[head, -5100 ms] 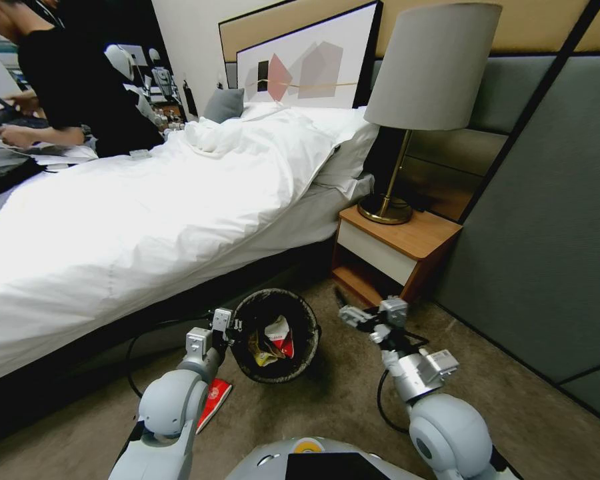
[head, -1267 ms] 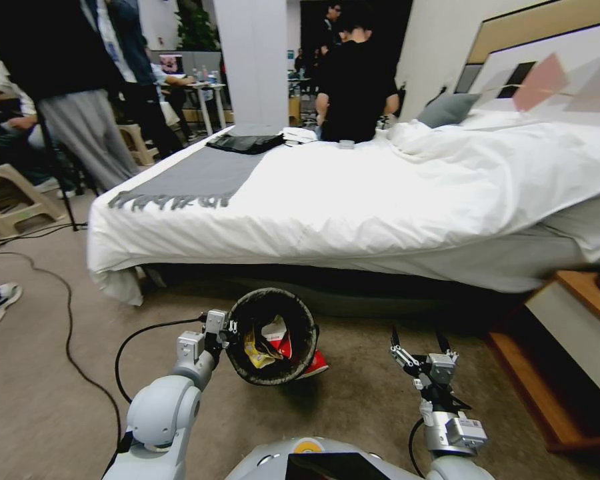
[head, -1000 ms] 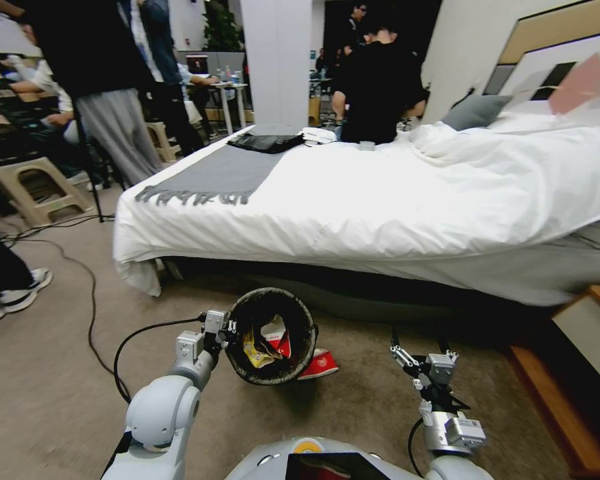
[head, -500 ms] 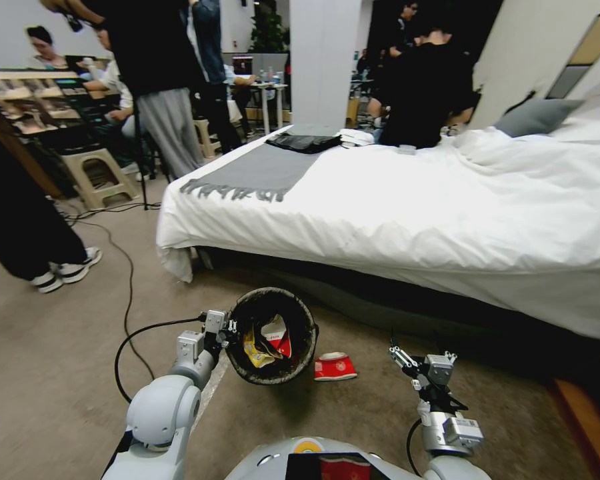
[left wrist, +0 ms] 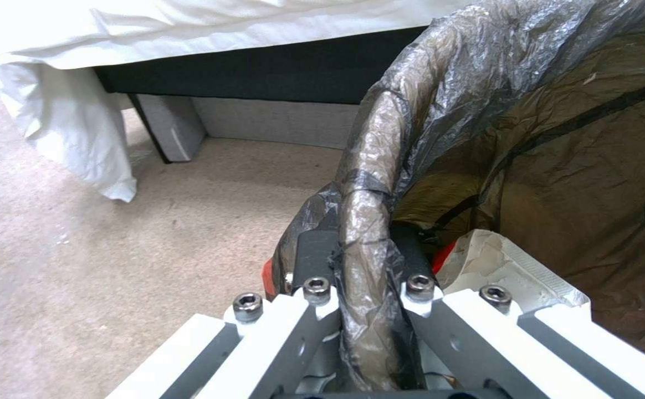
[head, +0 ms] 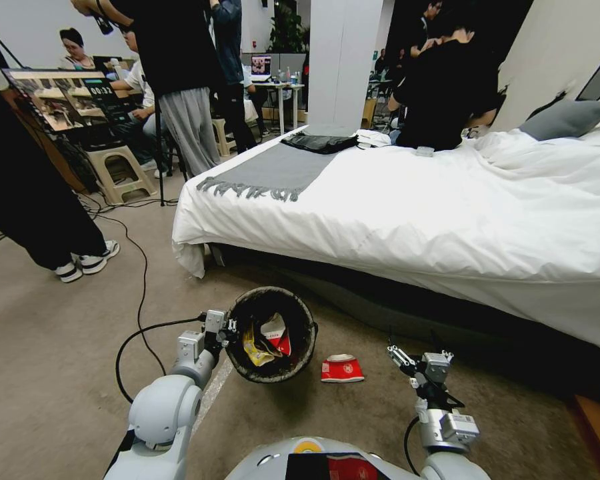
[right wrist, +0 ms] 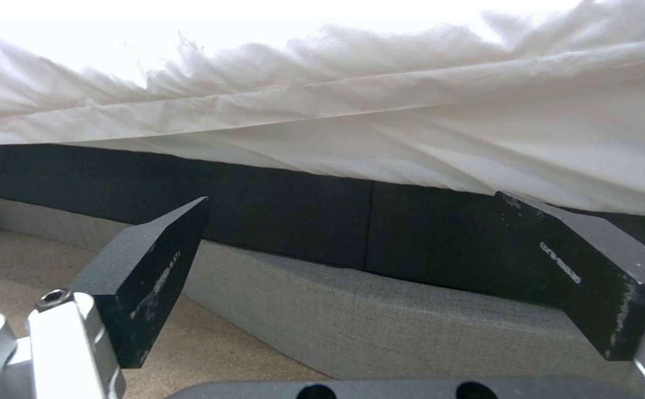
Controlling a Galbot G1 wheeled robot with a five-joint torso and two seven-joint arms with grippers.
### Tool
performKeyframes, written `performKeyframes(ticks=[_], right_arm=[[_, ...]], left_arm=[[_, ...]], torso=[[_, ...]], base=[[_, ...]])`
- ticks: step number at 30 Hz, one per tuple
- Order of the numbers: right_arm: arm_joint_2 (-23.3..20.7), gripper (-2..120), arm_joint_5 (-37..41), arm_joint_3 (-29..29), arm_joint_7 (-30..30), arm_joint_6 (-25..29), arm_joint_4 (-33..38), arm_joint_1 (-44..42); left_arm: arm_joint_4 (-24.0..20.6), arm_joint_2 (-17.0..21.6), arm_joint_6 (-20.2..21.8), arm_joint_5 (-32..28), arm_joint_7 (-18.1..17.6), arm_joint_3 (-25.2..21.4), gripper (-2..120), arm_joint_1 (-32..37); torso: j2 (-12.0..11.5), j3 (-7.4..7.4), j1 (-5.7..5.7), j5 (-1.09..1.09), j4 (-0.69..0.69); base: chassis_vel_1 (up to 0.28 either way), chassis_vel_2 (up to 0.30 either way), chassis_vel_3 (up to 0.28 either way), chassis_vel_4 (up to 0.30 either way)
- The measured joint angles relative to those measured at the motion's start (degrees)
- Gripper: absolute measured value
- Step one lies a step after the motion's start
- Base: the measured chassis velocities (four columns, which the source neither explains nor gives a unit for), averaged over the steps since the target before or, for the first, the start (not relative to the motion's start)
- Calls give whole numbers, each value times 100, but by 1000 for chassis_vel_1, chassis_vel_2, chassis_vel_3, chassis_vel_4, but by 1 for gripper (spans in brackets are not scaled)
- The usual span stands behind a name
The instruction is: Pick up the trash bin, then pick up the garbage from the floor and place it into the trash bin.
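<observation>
From the head view, the left hand (head: 228, 328) holds the bag-lined trash bin (head: 273, 333) off the carpet beside the bed (head: 413, 213), with a red-and-white carton (head: 342, 369) lying on the floor between the bin and the right hand (head: 413, 353). In the left wrist view, the left hand's fingers (left wrist: 315, 260) pinch the bin's rim (left wrist: 367, 233). In the right wrist view, the right hand's fingers (right wrist: 153, 271) are spread wide, facing the bed base (right wrist: 382, 316).

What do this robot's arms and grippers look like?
Both arms are rounded light-grey shells with silver metal wrist blocks trailing black cables. The left gripper has white finger links with hex bolts and black tips; the right gripper has flat matte-black pads with faint printed lettering.
</observation>
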Motion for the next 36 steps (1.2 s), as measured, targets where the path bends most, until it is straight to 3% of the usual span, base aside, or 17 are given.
performKeyframes(ticks=[18, 22, 25, 36], right_arm=[[-205, 100, 304, 124, -122, -249, -80, 178], [-350, 100, 616, 377, -677, -885, -237, 494], [-303, 100, 541, 674, -1617, -1463, -490, 856], [-945, 100, 761, 403, -2104, -2235, -1220, 1731]], left_arm=[[-19, -5, 9, -49, -20, -103, 1, 10], [-84, 1, 25, -49, -19, -120, 1, 41], [-139, 12, 36, -57, -16, -130, 1, 60], [-203, 40, 57, -93, -14, -142, 1, 66]], torso=[[0, 0, 0, 0, 0], [0, 0, 0, 0, 0], [0, 0, 0, 1, -2], [0, 0, 0, 1, 1]], base=[[0, 0, 0, 0], [0, 0, 0, 0], [0, 0, 0, 0], [0, 0, 0, 0]])
